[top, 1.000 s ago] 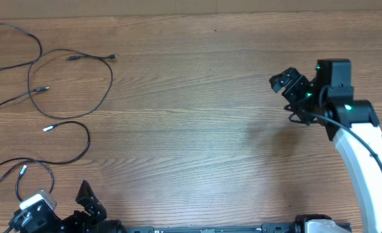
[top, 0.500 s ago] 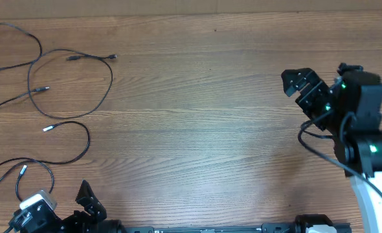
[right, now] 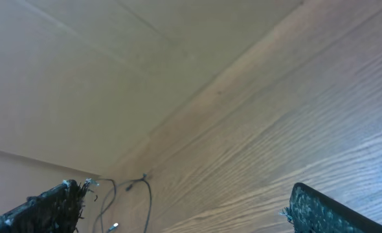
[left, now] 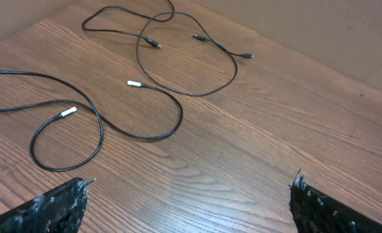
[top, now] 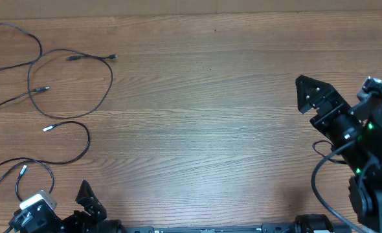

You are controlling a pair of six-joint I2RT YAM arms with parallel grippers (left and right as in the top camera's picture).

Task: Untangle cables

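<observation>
Several thin black cables lie at the table's left. A big loop [top: 107,81] with small plugs near the back crosses a longer cord [top: 16,68]. A white-tipped cable [top: 81,145] curves below it, and another white-tipped cable [top: 39,167] loops near the front edge. The left wrist view shows the loop [left: 230,61] and both white tips [left: 134,83]. My left gripper [top: 90,206] is open and empty at the front left, short of the cables; it is wide open in its own view [left: 188,197]. My right gripper [top: 320,103] is open and empty at the far right, also seen in its own view [right: 184,207].
The wooden table [top: 204,123] fills the view, with a pale wall or board along its back edge [right: 113,77]. The right arm's thick black wire [top: 317,175] hangs beside its black wrist. Distant cables [right: 146,188] show small in the right wrist view.
My right arm has risen and moved a little further right, and its gripper now looks larger and nearer the camera. The left arm and the cables have not moved.
</observation>
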